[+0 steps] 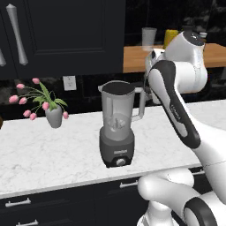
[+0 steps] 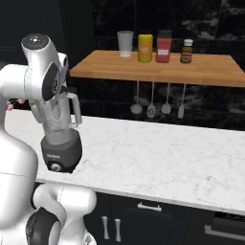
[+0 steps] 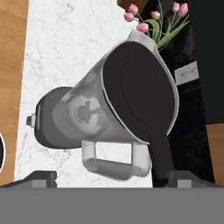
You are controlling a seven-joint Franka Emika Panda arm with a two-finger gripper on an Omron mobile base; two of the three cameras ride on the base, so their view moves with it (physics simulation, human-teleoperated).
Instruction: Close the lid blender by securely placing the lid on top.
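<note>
blender: tall translucent grey jar with side handle on dark grey base [image 1: 116, 132], centre of the left base frame, standing on the white marble worktop [image 1: 48, 154].
lid: flat round black disc with side tab [image 3: 142, 92], centre-right of the hand frame, lying over the jar's mouth; whether it's fully seated, can't tell.
pincer: [image 3: 105, 177] just past the handle at bottom of the hand frame; tips spread, tab beside one tip, contact unclear.
your move: check the lid sits level all round the rim, press straight down, don't tip the jar.
nearby: pink tulips in grey vase [image 1: 46, 106], left, well apart.
</note>
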